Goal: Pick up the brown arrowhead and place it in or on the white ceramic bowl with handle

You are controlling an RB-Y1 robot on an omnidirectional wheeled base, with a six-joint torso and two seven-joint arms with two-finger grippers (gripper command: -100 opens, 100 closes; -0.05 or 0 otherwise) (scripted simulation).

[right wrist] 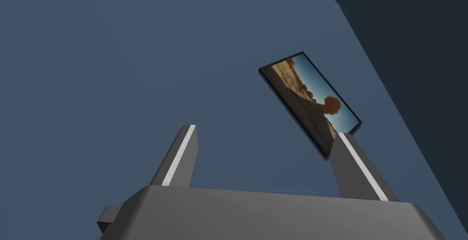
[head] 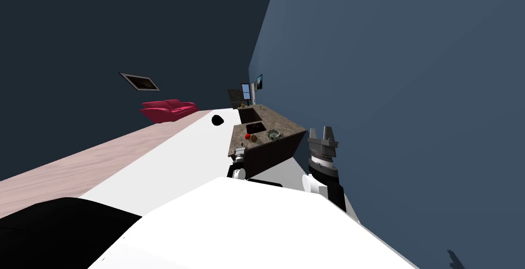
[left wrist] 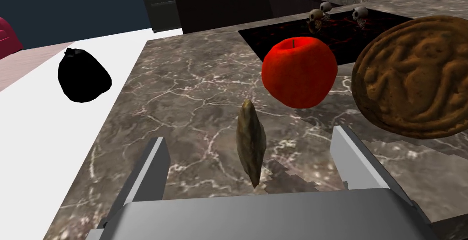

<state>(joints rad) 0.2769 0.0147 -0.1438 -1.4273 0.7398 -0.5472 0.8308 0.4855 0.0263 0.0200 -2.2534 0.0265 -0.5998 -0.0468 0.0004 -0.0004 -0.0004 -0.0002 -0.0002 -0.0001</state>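
The brown arrowhead (left wrist: 250, 143) stands on its edge on the dark marble counter (left wrist: 183, 91). My left gripper (left wrist: 249, 136) is open around it, one finger on each side with a clear gap to the stone. In the head view this gripper (head: 239, 152) sits at the counter's near end. A small pale greenish object (head: 274, 135), too small to identify, lies farther along the counter. My right gripper (head: 321, 130) is raised beside the counter's right corner, near the blue wall, open (right wrist: 265, 132) and holding nothing.
A red apple (left wrist: 299, 70) and a large brown embossed disc (left wrist: 413, 77) sit just beyond the arrowhead. Behind them is a dark recess with small skulls (left wrist: 320, 15). A black blob (left wrist: 83, 75) lies on the white floor beside the counter. A red sofa (head: 169, 109) stands far off.
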